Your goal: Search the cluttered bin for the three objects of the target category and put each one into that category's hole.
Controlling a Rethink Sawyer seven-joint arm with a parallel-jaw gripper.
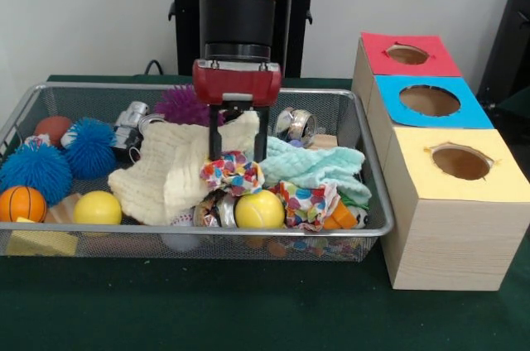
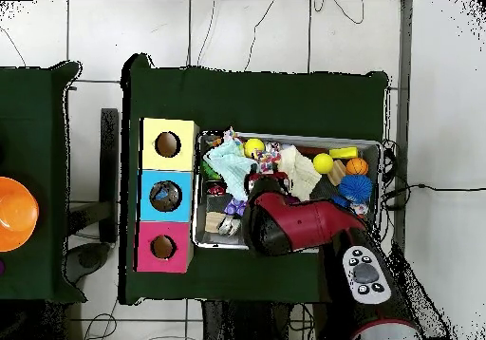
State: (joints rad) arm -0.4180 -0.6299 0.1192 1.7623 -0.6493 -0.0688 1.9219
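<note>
Green surface (image 1: 248, 310) fronted the cluttered bin (image 1: 190, 235), where the hand (image 1: 238, 152), fingers parted and empty, probed patterned cloth (image 1: 232, 173); no bottles showed, so lifting cloths aside seemed wise.

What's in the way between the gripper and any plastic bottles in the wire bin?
Cloths. The gripper, jaws apart, hangs over a confetti-patterned cloth, flanked by a cream knitted cloth and a mint cloth, in the bin. No clear bottle shows; any may lie under that pile.
</note>
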